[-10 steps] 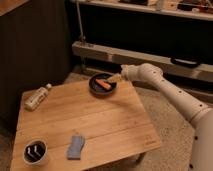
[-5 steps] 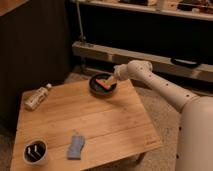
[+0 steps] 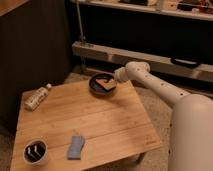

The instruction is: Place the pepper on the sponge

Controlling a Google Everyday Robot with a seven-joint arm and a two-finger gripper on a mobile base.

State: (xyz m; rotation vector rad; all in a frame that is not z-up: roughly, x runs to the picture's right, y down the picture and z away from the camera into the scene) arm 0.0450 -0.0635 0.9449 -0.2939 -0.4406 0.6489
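Note:
The small orange-red pepper lies inside the dark round bowl at the far edge of the wooden table. My gripper reaches in from the right and hangs over the bowl's right side, open, just beside the pepper. The white arm runs back to the right. The blue-grey sponge lies flat near the table's front edge, well away from the gripper.
A white cup with a dark inside stands at the front left corner, left of the sponge. A pale bottle lies on its side at the left edge. A metal shelf rail runs behind the table.
The arm has mainly lowered, bringing the gripper further down over the bowl's right side, next to the pepper. Pepper, sponge, cup and bottle have not moved.

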